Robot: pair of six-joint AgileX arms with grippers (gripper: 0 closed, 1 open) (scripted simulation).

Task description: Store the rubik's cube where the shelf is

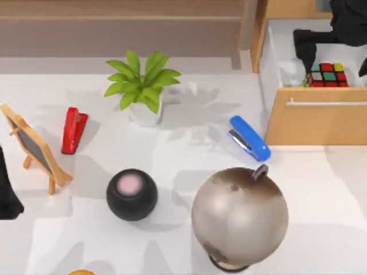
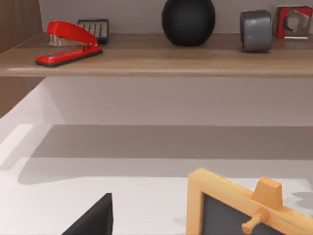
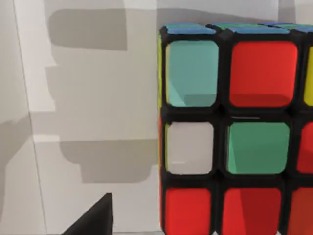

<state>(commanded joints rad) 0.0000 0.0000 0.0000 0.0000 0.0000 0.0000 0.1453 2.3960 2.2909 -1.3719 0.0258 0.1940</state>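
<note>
The cube (image 1: 327, 75) is seen lying in the open drawer (image 1: 275, 69) at the upper right of the top view, not on the shelf (image 1: 120, 23) along the upper left. Judged from this, the cube is already stored. The right tool (image 1: 321, 43) hangs just above the cube; whether it is wide or narrow cannot be told. The left arm (image 1: 7, 195) is parked at the desk's (image 1: 172, 149) left edge.

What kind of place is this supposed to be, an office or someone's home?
Most likely a rendered office or study desk. A blue stapler and a red stapler lie on the white table, with a globe, a small chalkboard easel and a potted plant around them.
</note>
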